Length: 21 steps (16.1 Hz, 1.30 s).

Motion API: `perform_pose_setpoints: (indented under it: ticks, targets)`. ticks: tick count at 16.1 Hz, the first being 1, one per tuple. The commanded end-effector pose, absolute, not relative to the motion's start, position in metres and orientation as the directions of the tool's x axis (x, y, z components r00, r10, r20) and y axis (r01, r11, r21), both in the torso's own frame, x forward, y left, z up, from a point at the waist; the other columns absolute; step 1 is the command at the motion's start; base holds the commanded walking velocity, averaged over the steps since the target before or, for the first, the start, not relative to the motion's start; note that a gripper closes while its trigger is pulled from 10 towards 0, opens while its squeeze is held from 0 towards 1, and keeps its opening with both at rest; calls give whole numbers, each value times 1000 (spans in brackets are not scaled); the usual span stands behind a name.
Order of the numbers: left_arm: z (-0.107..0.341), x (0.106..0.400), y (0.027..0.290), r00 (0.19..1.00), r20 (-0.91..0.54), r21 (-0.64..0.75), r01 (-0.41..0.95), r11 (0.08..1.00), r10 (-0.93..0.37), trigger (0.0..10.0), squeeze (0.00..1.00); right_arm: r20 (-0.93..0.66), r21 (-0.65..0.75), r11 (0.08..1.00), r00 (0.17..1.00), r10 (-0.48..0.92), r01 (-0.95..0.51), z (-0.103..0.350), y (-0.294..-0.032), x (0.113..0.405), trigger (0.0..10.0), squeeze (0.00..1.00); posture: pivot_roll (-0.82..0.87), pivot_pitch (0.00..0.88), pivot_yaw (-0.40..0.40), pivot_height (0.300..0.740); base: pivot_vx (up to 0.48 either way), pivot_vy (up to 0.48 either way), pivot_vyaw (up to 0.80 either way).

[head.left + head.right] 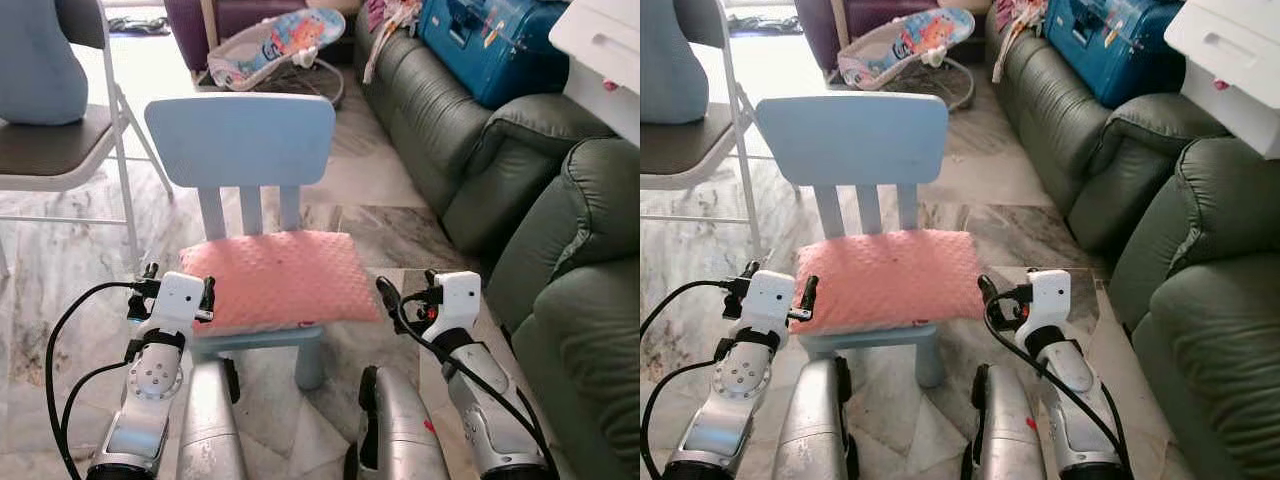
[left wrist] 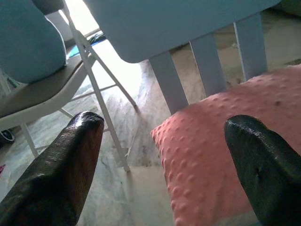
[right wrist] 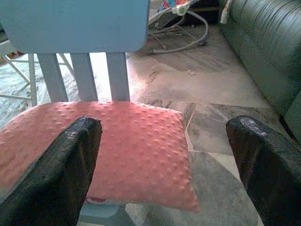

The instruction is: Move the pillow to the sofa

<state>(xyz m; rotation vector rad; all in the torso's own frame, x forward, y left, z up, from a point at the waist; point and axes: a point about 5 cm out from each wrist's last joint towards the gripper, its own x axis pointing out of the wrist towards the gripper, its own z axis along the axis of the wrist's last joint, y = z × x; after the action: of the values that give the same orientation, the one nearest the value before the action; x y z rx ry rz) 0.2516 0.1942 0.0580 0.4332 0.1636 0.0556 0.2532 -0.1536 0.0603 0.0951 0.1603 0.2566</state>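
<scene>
Eye views: we see pink pillow point(image 1: 275, 279) flat on blue chair point(image 1: 240, 140) seat, sofa point(image 1: 470, 150) right of chair, L gripper point(image 1: 178, 290) & R gripper point(image 1: 410, 300) flanking pillow's near corners, wrist views: both sets of fingers spread wide, gripping nothing.

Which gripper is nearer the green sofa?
Right. The right gripper hangs off the pink pillow's sofa-side edge, next to the green sofa; the left gripper is at the pillow's far edge.
</scene>
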Motion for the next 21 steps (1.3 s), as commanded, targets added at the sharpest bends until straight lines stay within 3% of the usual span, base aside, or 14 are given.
perform_pose_setpoints:
  ticks: [1, 8, 18, 21]
  targets:
    - [57, 251, 192, 985, -154, 424, -7, 906, 80, 10000, 0, -145, 107, 960, 951, 271, -257, 61, -153, 253, 10000, 0, -57, 53, -57, 553, 285, 0, 0]
    - [56, 251, 191, 984, -158, 420, -6, 908, 79, 10000, 0, -142, 102, 960, 951, 274, -262, 62, -153, 253, 10000, 0, -61, 54, -58, 553, 288, 0, 311]
    - [56, 251, 191, 983, -164, 424, -9, 906, 86, 10000, 0, -141, 108, 959, 951, 275, -262, 63, -152, 253, 10000, 0, -56, 64, -59, 553, 0, 0, 48]
    - [55, 247, 193, 981, -172, 427, -12, 904, 94, 10000, 0, -148, 117, 957, 948, 282, -266, 60, -149, 251, 10000, 0, -53, 77, -58, 528, 0, 0, 0]
